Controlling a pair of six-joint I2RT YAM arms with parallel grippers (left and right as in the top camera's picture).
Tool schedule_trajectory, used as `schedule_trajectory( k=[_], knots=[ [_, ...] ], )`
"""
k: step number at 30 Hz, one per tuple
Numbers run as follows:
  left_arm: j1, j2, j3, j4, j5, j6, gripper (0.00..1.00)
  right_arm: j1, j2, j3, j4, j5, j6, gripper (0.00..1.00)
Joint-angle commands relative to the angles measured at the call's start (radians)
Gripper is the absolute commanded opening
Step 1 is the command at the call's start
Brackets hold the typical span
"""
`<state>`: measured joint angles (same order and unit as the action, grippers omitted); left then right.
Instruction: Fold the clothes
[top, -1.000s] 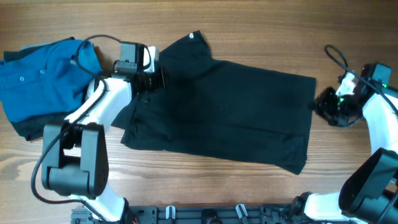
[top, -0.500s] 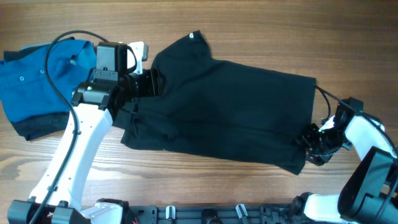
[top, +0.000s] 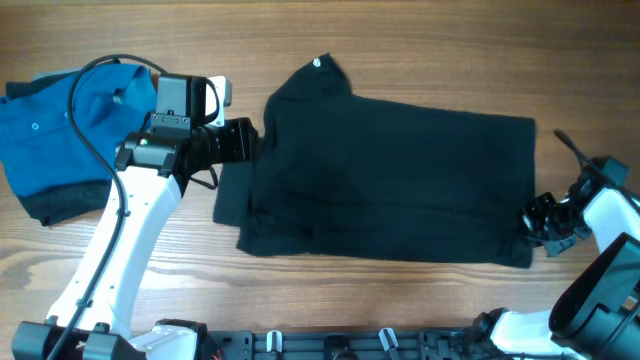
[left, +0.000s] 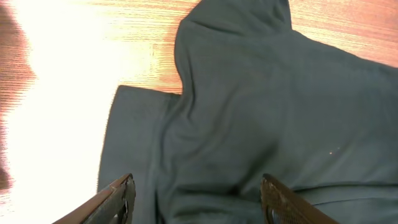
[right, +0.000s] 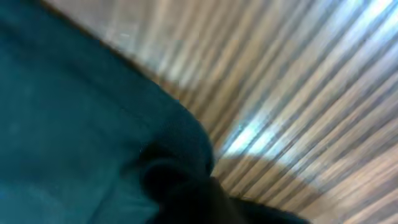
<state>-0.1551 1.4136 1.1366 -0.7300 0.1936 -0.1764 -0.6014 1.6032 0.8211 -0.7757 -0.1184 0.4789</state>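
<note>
The clothes, one black short-sleeved shirt (top: 390, 180), lie spread flat across the middle of the table, with a small white mark (top: 319, 63) at the upper tip. My left gripper (top: 248, 141) hovers at the shirt's left edge. In the left wrist view its gripper (left: 198, 180) is open, the fingers apart over wrinkled fabric (left: 261, 106) and holding nothing. At the shirt's lower right corner sits my right gripper (top: 530, 222). The right wrist view is blurred and shows fabric (right: 74, 124) bunched close to the lens beside bare table, so the fingers themselves are hidden.
A blue button-up shirt (top: 60, 130) lies heaped at the far left on a dark grey garment (top: 60, 205). The left arm's cable (top: 95, 75) loops over it. Bare wooden table (top: 420, 40) surrounds the shirt, and a black rail (top: 330, 345) runs along the front edge.
The shirt has slid to the right and lies straighter, its lower right corner travelling with the right gripper. The left gripper has opened wider and stayed at the left edge.
</note>
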Motion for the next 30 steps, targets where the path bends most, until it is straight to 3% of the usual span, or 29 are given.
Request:
schedule_trajectory(
  k=[1, 4, 6, 8, 12, 15, 17, 21, 26, 28, 30],
  knots=[
    [0.003, -0.014, 0.014, 0.004, -0.012, 0.013, 0.71, -0.005, 0.004, 0.121, -0.094, -0.049, -0.113, 0.59],
    [0.003, -0.014, 0.014, 0.074, 0.006, 0.018, 0.77, -0.005, -0.076, 0.257, -0.172, -0.251, -0.211, 0.6],
    [0.002, -0.002, 0.04, 0.142, 0.056, 0.066, 0.75, -0.004, -0.144, 0.334, -0.183, -0.492, -0.298, 0.61],
    [0.002, 0.055, 0.119, 0.136, 0.058, 0.065, 0.74, 0.006, -0.191, 0.345, -0.164, -0.597, -0.3, 0.61],
    [-0.002, 0.379, 0.459, 0.101, 0.181, 0.057, 0.74, 0.108, -0.199, 0.344, -0.132, -0.536, -0.314, 0.61],
    [-0.019, 0.602, 0.612, 0.17, 0.189, 0.057, 0.71, 0.146, -0.199, 0.344, -0.076, -0.449, -0.306, 0.61],
    [-0.045, 0.717, 0.629, 0.311, 0.229, 0.031, 0.68, 0.147, -0.199, 0.344, -0.082, -0.445, -0.296, 0.62],
    [-0.09, 0.86, 0.629, 0.565, 0.134, 0.043, 0.66, 0.147, -0.199, 0.344, -0.092, -0.399, -0.294, 0.62],
    [-0.108, 1.009, 0.629, 0.634, 0.113, 0.042, 0.66, 0.147, -0.199, 0.344, -0.102, -0.34, -0.295, 0.61],
    [-0.119, 1.025, 0.629, 0.638, 0.112, 0.042, 0.77, 0.147, -0.199, 0.344, -0.109, -0.34, -0.296, 0.62],
    [-0.136, 1.035, 0.629, 0.637, 0.112, 0.042, 0.79, 0.147, -0.199, 0.344, -0.106, -0.34, -0.295, 0.62]
  ],
)
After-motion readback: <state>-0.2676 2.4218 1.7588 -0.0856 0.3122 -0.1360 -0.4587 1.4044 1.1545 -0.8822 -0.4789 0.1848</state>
